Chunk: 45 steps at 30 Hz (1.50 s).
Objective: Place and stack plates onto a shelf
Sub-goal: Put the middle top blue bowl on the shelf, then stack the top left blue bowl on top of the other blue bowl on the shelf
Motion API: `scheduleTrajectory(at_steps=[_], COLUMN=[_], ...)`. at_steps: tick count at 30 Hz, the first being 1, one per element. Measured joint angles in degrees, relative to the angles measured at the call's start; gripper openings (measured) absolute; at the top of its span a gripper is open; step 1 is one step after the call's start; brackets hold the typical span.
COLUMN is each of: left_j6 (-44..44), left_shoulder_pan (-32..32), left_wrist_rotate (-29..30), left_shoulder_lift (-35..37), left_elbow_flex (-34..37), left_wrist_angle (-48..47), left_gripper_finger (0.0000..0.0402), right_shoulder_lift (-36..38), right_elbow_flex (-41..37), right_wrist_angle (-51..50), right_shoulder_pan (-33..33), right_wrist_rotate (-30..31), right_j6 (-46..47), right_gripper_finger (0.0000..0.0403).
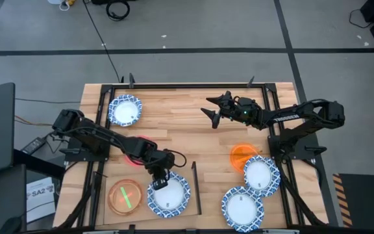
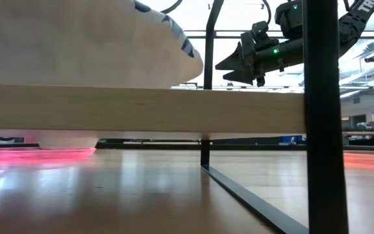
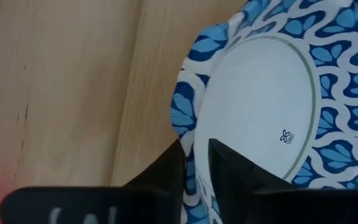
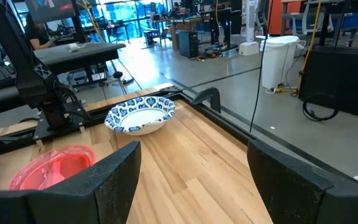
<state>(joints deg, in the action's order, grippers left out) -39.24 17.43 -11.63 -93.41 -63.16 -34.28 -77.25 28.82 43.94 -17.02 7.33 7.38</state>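
The rim of a blue-patterned plate [image 1: 169, 195] on the shelf [image 1: 148, 211] is pinched by the left gripper [image 1: 160, 177] at its eleven o'clock edge, the right gripper [image 1: 214, 112] is held spread above the table, and some writing can be read.

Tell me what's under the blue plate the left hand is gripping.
Only the pale shelf panel shows under the blue plate, whose rim the left hand pinches. Whatever lies beneath its centre is covered.

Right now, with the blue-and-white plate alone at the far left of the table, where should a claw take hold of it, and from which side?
Pinch the upturned patterned rim of the far-left plate, one finger inside and one outside. It lies flat on the tabletop, so only the raised rim offers an edge. Probably come from the centre of the table, where the open right claw hovers; the left claw is gripping the shelf plate.
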Motion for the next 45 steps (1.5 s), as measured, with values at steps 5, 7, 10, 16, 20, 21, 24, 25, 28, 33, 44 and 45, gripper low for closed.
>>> scheduleTrajectory(at_steps=[5,7,10,16,20,21,24,25,28,33,44,45], left_j6=[0.0,0.0,0.0,0.0,-0.08,-0.09,-0.09,-0.08,0.02,3.74,15.21,16.3], left_shoulder_pan=[0.0,0.0,0.0,0.0,0.0,0.0,-0.03,-0.26,-1.07,-2.93,-10.8,-11.77], left_wrist_rotate=[0.01,0.01,0.21,0.42,0.42,0.42,0.42,0.4,0.64,2.17,5.18,5.3], left_shoulder_lift=[0.0,0.0,0.0,0.0,0.0,0.0,0.49,0.91,2.79,7.34,15.67,16.11], left_elbow_flex=[0.0,0.0,0.0,0.0,0.0,0.0,0.02,0.02,0.03,0.04,0.02,0.02], left_wrist_angle=[0.0,0.0,0.08,0.03,-0.4,-0.53,-1.8,-2.08,-4.03,-6.2,-15.17,-16.16], left_gripper_finger=[0.0121,0.0137,0.0158,0.0176,0.0176,0.0176,0.0176,0.0176,0.0176,0.0176,0.0176,0.0176], right_shoulder_lift=[0.0,0.0,0.0,0.0,0.0,0.0,0.0,0.0,0.0,0.0,0.0,0.0], right_elbow_flex=[0.0,0.0,0.0,0.0,0.0,0.0,0.0,0.0,0.0,0.0,0.0,0.0], right_wrist_angle=[0.0,0.0,0.0,0.0,0.0,0.0,0.01,0.02,0.02,0.02,0.04,0.0], right_shoulder_pan=[0.01,0.0,0.01,0.0,0.0,0.0,0.01,0.0,0.02,0.0,0.02,0.02], right_wrist_rotate=[0.0,0.0,0.0,0.0,0.0,0.0,0.0,0.0,0.0,0.0,0.0,0.0], right_j6=[0.0,-0.01,-0.01,0.0,-0.01,0.0,0.0,0.0,-0.01,0.0,0.0,0.0], right_gripper_finger=[0.03,0.03,0.03,0.03,0.03,0.03,0.03,0.03,0.03,0.03,0.03,0.03])
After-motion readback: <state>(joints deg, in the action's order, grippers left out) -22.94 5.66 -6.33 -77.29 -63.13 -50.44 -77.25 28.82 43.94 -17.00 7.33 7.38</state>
